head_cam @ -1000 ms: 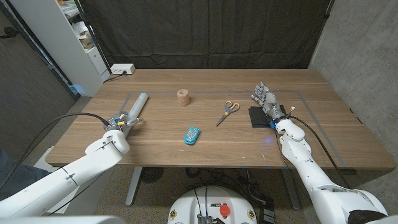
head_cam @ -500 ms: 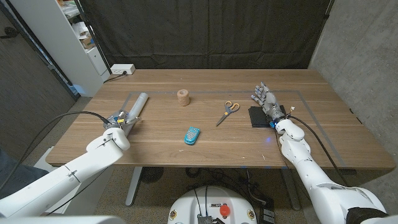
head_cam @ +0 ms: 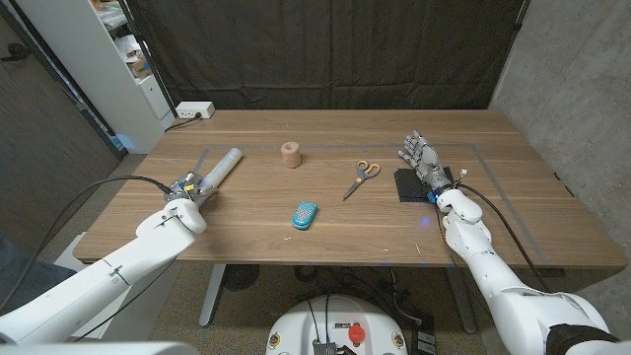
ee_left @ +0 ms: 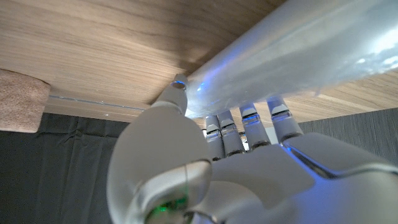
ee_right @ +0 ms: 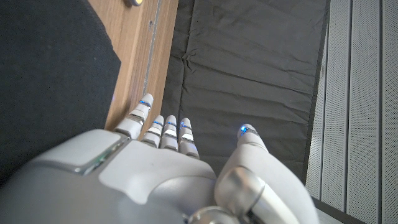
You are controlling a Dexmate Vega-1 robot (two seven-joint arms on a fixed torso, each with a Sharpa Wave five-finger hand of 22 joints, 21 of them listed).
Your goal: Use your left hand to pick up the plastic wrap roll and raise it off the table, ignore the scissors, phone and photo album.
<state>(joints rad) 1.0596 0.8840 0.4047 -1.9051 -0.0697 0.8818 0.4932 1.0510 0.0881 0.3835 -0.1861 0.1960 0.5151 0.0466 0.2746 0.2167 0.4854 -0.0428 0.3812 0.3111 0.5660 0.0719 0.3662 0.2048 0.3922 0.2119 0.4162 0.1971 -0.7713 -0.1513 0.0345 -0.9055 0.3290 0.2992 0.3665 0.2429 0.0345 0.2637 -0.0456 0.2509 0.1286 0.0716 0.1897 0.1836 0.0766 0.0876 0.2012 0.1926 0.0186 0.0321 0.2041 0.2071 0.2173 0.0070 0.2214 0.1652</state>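
The plastic wrap roll (head_cam: 223,165), a pale translucent tube, lies slanted at the table's left. My left hand (head_cam: 189,188) is at its near end. In the left wrist view the fingers (ee_left: 249,121) curl around the roll (ee_left: 298,56) and the thumb presses its side, so the hand grips it. I cannot tell whether the roll is clear of the wood. My right hand (head_cam: 421,160) stays at the right over the black photo album (head_cam: 407,185), fingers straight and apart, holding nothing.
Orange-handled scissors (head_cam: 361,177) lie right of centre. A phone in a blue case (head_cam: 305,214) sits near the front middle. A small brown cylinder (head_cam: 289,154) stands behind the centre. A white power strip (head_cam: 193,109) lies at the far left edge.
The left hand has closed in on the roll's near end. The roll's far end has swung slightly to the right. The right hand has not moved.
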